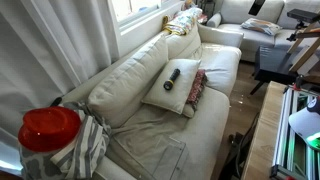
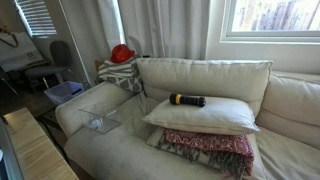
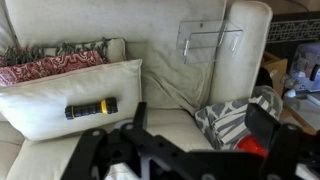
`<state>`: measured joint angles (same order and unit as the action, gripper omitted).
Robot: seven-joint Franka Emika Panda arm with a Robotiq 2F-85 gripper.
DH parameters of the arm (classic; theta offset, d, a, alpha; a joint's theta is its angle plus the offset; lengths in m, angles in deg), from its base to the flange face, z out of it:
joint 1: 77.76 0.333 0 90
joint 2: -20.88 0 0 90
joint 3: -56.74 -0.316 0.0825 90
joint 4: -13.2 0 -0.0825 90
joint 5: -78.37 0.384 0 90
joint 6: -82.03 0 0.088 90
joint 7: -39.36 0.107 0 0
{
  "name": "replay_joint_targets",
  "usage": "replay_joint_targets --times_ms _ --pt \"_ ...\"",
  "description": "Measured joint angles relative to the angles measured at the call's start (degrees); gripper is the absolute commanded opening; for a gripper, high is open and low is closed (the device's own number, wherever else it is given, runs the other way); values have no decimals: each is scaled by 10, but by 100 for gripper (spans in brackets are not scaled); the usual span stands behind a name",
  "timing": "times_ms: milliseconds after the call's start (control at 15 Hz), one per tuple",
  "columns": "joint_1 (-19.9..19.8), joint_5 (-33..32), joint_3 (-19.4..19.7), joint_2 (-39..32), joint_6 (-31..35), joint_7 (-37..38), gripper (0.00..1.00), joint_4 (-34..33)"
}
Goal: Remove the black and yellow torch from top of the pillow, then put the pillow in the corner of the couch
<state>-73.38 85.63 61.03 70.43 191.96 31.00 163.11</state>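
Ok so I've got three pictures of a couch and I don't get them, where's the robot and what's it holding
Two pictures come from cameras standing in the room, viewing the couch from different places. The third comes from a camera on the robot arm's wrist; the dark blurry shape at its bottom is the tool, open and holding nothing. On the couch lies a cream pillow with a small black torch on top, and a red patterned cushion beside it.

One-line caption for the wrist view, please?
Torch lies on the pillow on the couch, red cushion peeking out beyond; open tool below, touching neither.
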Motion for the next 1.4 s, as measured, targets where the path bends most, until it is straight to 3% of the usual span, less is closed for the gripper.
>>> replay_joint_targets --times_ms 467,667,1067,1400 --pt "0 0 0 0 0 0 100 0" --pt "-9 1 -5 -27 47 40 100 2" --pt "-53 -2 -52 -225 256 191 100 -6" --pt "-93 -44 -78 -398 329 349 100 -76"
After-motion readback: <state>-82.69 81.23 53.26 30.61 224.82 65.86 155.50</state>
